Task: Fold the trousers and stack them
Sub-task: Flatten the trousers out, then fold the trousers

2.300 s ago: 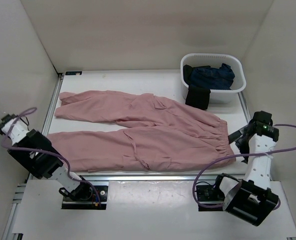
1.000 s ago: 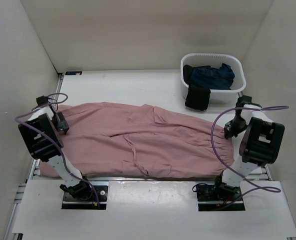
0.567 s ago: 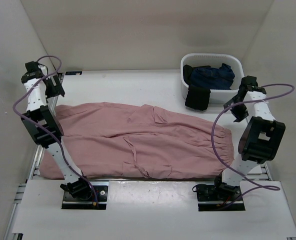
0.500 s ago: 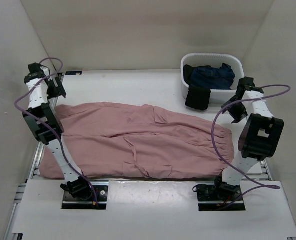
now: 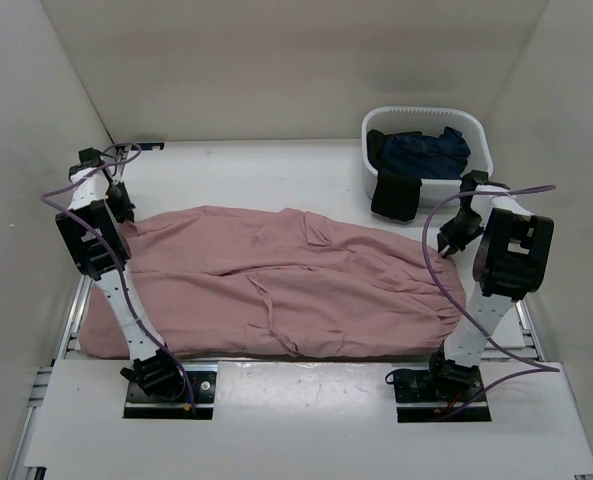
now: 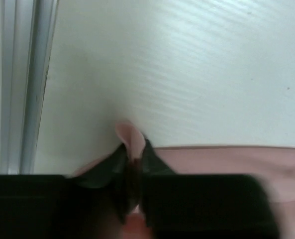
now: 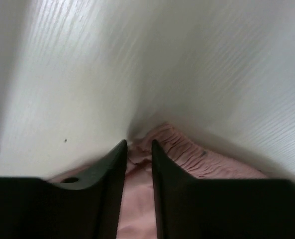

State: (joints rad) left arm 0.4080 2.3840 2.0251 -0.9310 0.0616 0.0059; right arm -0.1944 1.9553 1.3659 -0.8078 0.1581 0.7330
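The dusty-pink trousers (image 5: 276,285) lie spread flat across the table, legs to the left and waistband to the right. My left gripper (image 5: 124,212) is at the far left corner of the leg ends. In the left wrist view it (image 6: 132,147) is shut on a small pinch of pink fabric (image 6: 129,133). My right gripper (image 5: 444,248) is at the far right corner by the waistband. In the right wrist view it (image 7: 139,147) is shut on the gathered waistband (image 7: 197,159), with pink cloth filling the narrow gap between its fingers.
A white basket (image 5: 481,150) at the back right holds dark navy garments (image 5: 426,155). A black garment (image 5: 396,195) hangs over its front wall, close to the right gripper. Bare white table (image 5: 246,175) lies beyond the trousers. Walls close in on both sides.
Both grippers were raised and open over the far edge half a second ago. They have come down and closed on the trousers' far corners, bunching the fabric slightly.
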